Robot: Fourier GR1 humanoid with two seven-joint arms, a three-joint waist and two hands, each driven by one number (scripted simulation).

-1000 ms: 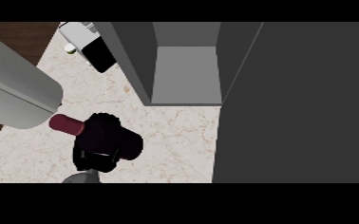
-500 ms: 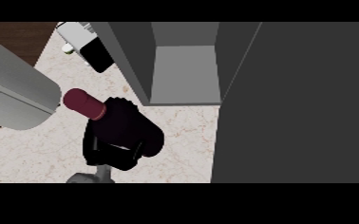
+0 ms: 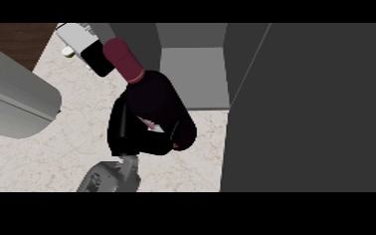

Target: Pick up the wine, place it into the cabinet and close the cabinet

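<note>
Now that the wine bottle (image 3: 158, 107) has been carried up off the worktop (image 3: 66, 149), it fills much more of the head view than a second ago, which reads as a lift toward the camera. Nearest the lower edge, a grey forearm leads into the left robot hand (image 3: 143, 129), whose black fingers are curled round the bottle's dark body. The bottle has also swung: its dark red capped neck (image 3: 123, 59), earlier pointing left and low, now points up and away, toward the cabinet (image 3: 195, 74). Left of it, a large grey rounded shape sits at the view's edge; I cannot tell the state of the right robot hand. Farther on, the cabinet's grey inside stands open, its dark door (image 3: 308, 109) swung out along the right. My judgement: pickup is done, carrying is under way, and insertion and door closing remain.
</note>
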